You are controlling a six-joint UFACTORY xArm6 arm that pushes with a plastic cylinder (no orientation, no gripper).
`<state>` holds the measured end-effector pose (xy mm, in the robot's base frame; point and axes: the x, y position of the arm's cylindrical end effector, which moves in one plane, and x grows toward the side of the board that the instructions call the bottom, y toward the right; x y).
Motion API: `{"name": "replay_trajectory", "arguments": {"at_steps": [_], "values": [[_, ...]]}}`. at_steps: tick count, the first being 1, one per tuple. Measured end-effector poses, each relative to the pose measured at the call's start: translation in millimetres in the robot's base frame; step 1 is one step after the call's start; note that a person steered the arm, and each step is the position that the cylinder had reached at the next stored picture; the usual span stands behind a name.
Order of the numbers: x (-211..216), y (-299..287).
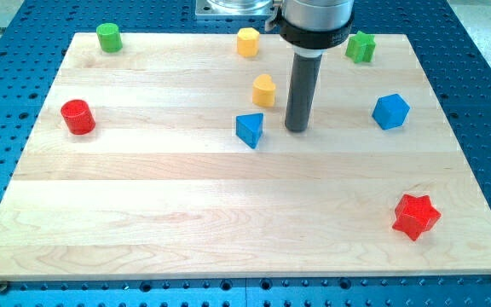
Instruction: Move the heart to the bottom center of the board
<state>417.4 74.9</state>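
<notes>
The yellow heart (264, 89) lies on the wooden board (143, 196) a little above the middle, near the view's top. My tip (296, 129) rests on the board just to the right of and below the heart, a small gap apart from it. A blue triangle (250, 130) lies just below the heart, to the left of my tip.
A yellow hexagon (247, 41) sits at the top centre, a green star (361, 46) at the top right, a green cylinder (108, 37) at the top left. A red cylinder (77, 117) lies at the left, a blue block (390, 111) at the right, a red star (416, 216) at the bottom right.
</notes>
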Motion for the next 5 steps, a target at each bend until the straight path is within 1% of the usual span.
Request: {"name": "replay_trajectory", "arguments": {"at_steps": [1,2,3,4,5], "values": [[14,-3],[-4,-15],[-57,2],[-66,-38],[-63,-108]]}}
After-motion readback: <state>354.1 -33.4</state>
